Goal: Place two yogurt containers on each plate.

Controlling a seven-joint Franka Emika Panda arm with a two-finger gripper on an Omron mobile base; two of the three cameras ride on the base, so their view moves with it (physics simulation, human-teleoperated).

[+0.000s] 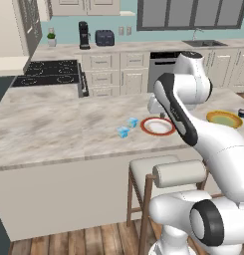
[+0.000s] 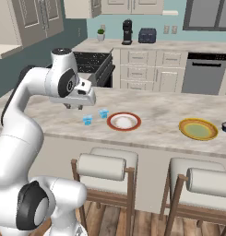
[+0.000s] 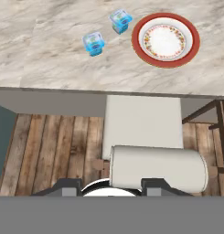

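In the left base view, the red-rimmed plate [image 1: 157, 126] lies bare on the counter [image 1: 54, 129], with two blue yogurt cups [image 1: 133, 122] [image 1: 123, 132] just left of it. The yellow plate [image 1: 224, 119] sits well right, also bare, a dark cup [image 1: 242, 113] beside it.

In the right base view, the gripper [image 2: 74, 106] hovers left of the red-rimmed plate, holding nothing; whether its jaws are apart cannot be told.

The hand view confirms no cup is placed yet.
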